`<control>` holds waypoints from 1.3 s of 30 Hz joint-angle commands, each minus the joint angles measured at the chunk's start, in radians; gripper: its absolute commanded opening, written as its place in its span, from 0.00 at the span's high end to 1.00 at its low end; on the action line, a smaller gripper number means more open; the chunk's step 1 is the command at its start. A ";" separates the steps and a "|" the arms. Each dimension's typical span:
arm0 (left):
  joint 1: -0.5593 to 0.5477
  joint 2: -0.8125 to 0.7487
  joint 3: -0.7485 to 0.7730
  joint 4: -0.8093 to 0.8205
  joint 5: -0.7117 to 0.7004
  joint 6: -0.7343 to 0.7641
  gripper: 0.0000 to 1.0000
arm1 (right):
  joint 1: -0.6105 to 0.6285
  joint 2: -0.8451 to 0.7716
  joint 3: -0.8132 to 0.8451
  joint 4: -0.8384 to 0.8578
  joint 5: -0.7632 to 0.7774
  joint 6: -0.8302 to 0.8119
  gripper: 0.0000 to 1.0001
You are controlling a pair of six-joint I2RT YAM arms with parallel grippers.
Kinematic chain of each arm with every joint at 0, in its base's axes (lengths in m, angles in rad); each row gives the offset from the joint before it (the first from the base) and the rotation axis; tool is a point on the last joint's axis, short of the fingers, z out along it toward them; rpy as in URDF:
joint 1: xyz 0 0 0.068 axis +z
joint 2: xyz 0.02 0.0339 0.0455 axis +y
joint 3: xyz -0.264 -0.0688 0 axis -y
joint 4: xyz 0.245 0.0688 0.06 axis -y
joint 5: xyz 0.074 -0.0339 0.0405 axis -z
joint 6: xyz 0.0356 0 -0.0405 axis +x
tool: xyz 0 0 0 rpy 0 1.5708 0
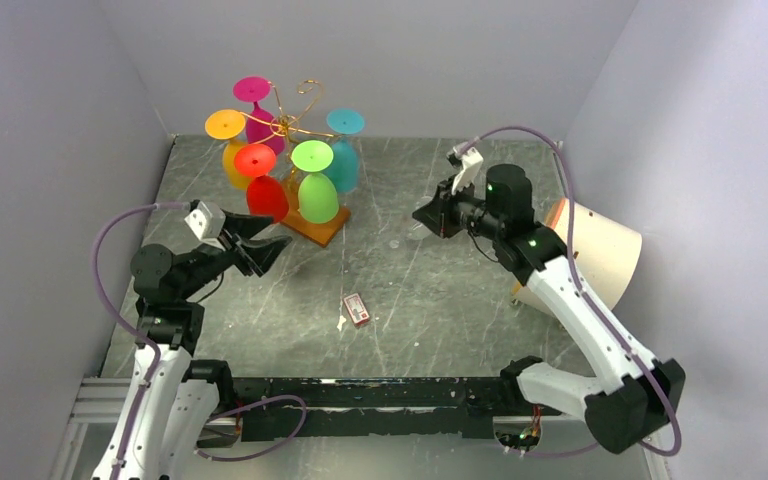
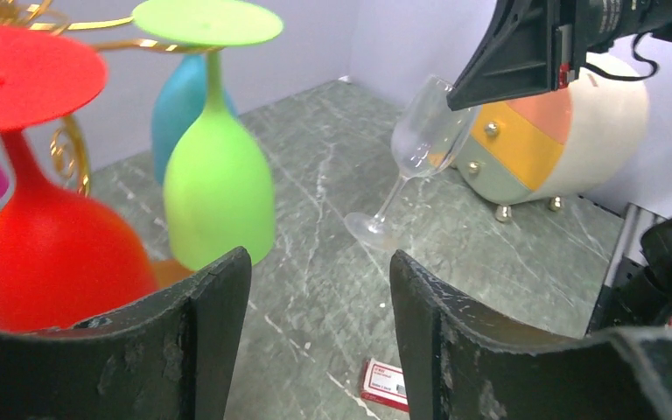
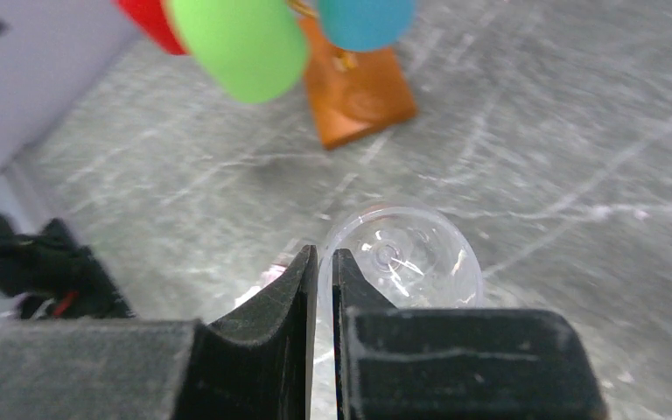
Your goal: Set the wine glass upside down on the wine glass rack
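A clear wine glass [image 2: 420,136] hangs tilted over the table, with its foot [image 2: 370,231] well clear of the marble. My right gripper [image 3: 325,258] is shut on the rim wall of its bowl [image 3: 411,258]; the same gripper [image 1: 430,215] shows right of centre in the top view. The wine glass rack [image 1: 295,112], gold wire on a brown wooden base [image 1: 318,226], stands at the back left. Several coloured glasses hang upside down on it. My left gripper [image 1: 265,250] is open and empty just in front of the rack, pointing toward the clear glass, its jaws [image 2: 319,262] apart.
A small red and white box [image 1: 356,309] lies on the marble between the arms. A cream round container [image 1: 600,250] with orange and green panels sits against the right wall. Grey walls close in the left, back and right sides.
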 commanded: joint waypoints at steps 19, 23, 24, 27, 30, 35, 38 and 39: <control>-0.070 0.009 0.129 -0.289 0.557 0.852 0.24 | 0.001 -0.235 -0.111 0.521 -0.604 0.559 1.00; -0.078 0.046 0.167 -0.407 0.631 0.977 0.30 | 0.000 -0.215 -0.109 0.591 -0.624 0.630 1.00; -0.080 0.052 0.177 -0.446 0.643 1.021 0.31 | 0.000 -0.208 -0.114 0.625 -0.635 0.660 1.00; -0.086 0.063 0.208 -0.551 0.653 1.133 0.31 | 0.001 -0.195 -0.124 0.705 -0.649 0.721 1.00; -0.090 0.069 0.222 -0.570 0.649 1.160 0.32 | 0.002 -0.181 -0.114 0.701 -0.650 0.728 1.00; -0.095 0.080 0.230 -0.548 0.677 1.171 0.32 | 0.006 -0.161 -0.112 0.735 -0.647 0.759 1.00; -0.101 0.120 0.265 -0.593 0.705 1.230 0.33 | 0.019 -0.134 -0.116 0.779 -0.646 0.800 1.00; -0.104 0.132 0.279 -0.614 0.708 1.251 0.33 | 0.024 -0.127 -0.112 0.778 -0.641 0.798 1.00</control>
